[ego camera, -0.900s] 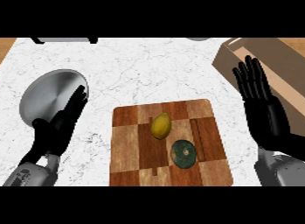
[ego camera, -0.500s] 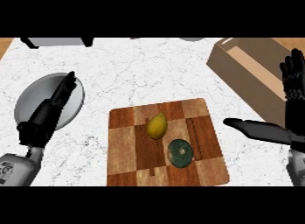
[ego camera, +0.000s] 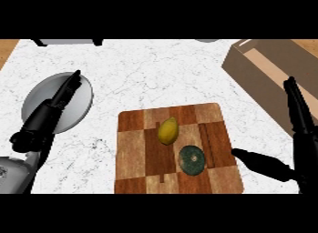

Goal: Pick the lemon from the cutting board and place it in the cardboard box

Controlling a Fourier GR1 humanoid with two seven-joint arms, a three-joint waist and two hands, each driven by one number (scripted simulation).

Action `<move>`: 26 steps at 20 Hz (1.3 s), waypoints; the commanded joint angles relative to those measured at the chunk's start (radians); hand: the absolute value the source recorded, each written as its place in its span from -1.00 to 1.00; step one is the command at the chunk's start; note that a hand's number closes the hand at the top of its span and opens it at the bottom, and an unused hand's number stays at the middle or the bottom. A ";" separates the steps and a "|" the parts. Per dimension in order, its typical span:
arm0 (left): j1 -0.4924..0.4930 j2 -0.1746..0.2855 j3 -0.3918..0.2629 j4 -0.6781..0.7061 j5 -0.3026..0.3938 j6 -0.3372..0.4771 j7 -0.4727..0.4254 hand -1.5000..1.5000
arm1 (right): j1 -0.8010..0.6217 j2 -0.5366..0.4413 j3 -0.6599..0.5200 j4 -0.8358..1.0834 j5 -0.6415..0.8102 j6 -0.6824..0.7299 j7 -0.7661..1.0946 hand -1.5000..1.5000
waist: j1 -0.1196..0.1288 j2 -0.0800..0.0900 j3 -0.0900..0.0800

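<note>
Just to the left of the right hand [ego camera: 312, 154], past its thumb, the lemon [ego camera: 168, 131] lies on the cutting board [ego camera: 137, 150], apart from the hand with bare wood between them. The thumb sticks out sideways and its tip sits just beside the board's right edge. This hand is open and holds nothing: its fingers [ego camera: 293, 102] run straight up the view, edge-on, and their tips overlap the near wall of the cardboard box [ego camera: 269, 63]. The box lies beyond the hand, at the counter's far right corner, its open top showing a paler inner wall.

White marbled counter [ego camera: 161, 77] lies bare between board, box and the far edge.

The left hand [ego camera: 45, 117] is also open, with straight fingers slanting up and to the right over a round grey plate [ego camera: 79, 102]; the board is well to its right.

The lemon is yellow and oval with pointed ends. Nearer the right thumb lies a dark green disc [ego camera: 192, 160], flat on the board's chequered brown wood.
</note>
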 commanded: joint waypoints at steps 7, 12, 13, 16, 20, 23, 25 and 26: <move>-0.035 -0.010 0.008 0.010 -0.003 -0.039 0.011 0.00 | -0.191 -0.022 0.228 -0.113 0.193 0.515 0.512 -1.00 | 0.032 0.006 -0.001; -0.047 -0.035 -0.008 0.022 -0.027 -0.043 -0.009 0.00 | -0.402 0.172 0.343 -0.006 0.140 0.743 0.733 -1.00 | 0.054 0.011 0.001; -0.029 -0.001 0.017 0.009 -0.002 -0.075 -0.012 0.00 | -0.405 0.211 0.386 -0.005 0.162 0.770 0.790 -1.00 | 0.054 0.007 0.001; -0.066 -0.021 0.005 0.013 -0.033 -0.047 0.019 0.00 | -0.519 0.296 0.357 0.119 0.131 0.869 0.872 -1.00 | 0.054 0.008 0.001; -0.021 -0.039 0.013 0.022 -0.027 -0.049 -0.023 0.00 | -0.546 0.418 0.387 0.261 0.159 0.866 0.928 -1.00 | 0.050 0.007 0.002; -0.085 -0.010 0.058 0.067 -0.009 -0.090 -0.016 0.00 | -0.586 0.486 0.336 0.334 0.141 0.885 0.939 -1.00 | 0.031 0.011 0.003; -0.061 -0.017 0.051 0.032 -0.014 -0.079 0.004 0.00 | -0.603 0.515 0.313 0.382 0.139 0.866 0.957 -1.00 | 0.037 0.008 0.004; -0.031 -0.039 0.018 0.024 -0.033 -0.072 -0.004 0.00 | -0.624 0.516 0.335 0.437 0.134 0.836 0.950 -1.00 | 0.047 0.009 0.004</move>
